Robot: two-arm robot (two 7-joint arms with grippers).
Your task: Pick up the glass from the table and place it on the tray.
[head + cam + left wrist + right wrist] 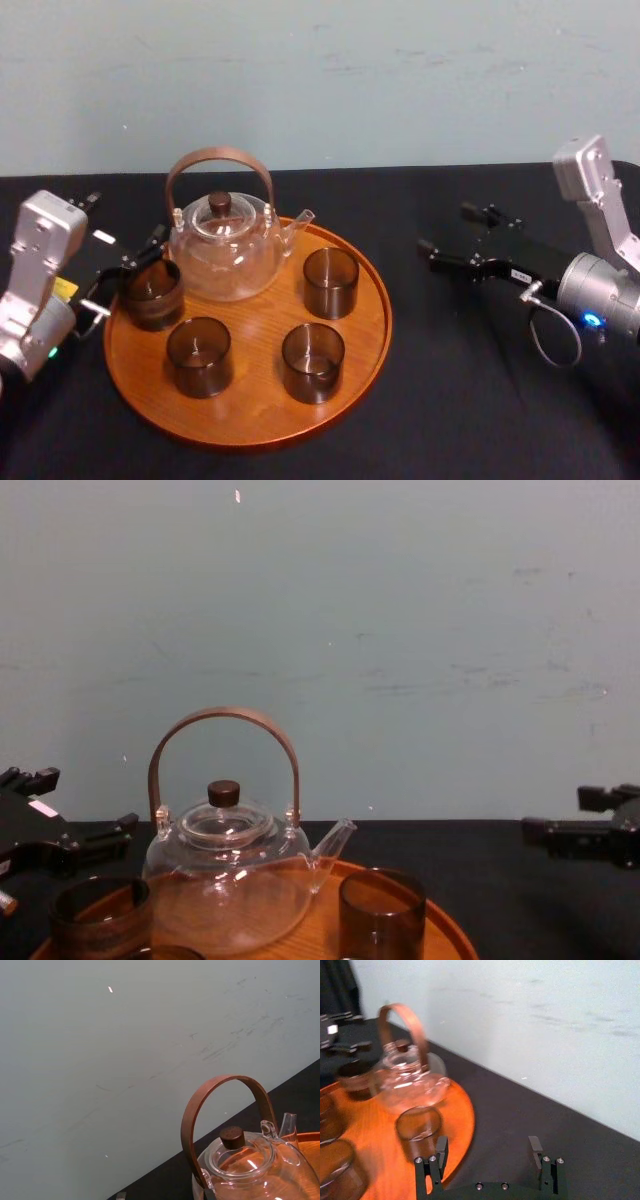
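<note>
A dark smoky glass (152,293) stands upright on the left edge of the round orange-brown tray (250,400). It shows low in the chest view too, as the glass (100,915) on the tray (445,932). My left gripper (124,272) is at the glass's outer back side with its fingers spread wide and open. From the chest, the left gripper (75,800) sits a little above the glass's rim. My right gripper (445,230) hangs open with nothing in it over the black table, right of the tray; its fingers (440,1147) frame bare cloth.
A glass teapot (225,250) with a brown hoop handle stands at the tray's back. Three more dark glasses (330,282) stand on the tray in front of and beside it. Black cloth lies bare to the tray's right. A pale wall rises behind the table.
</note>
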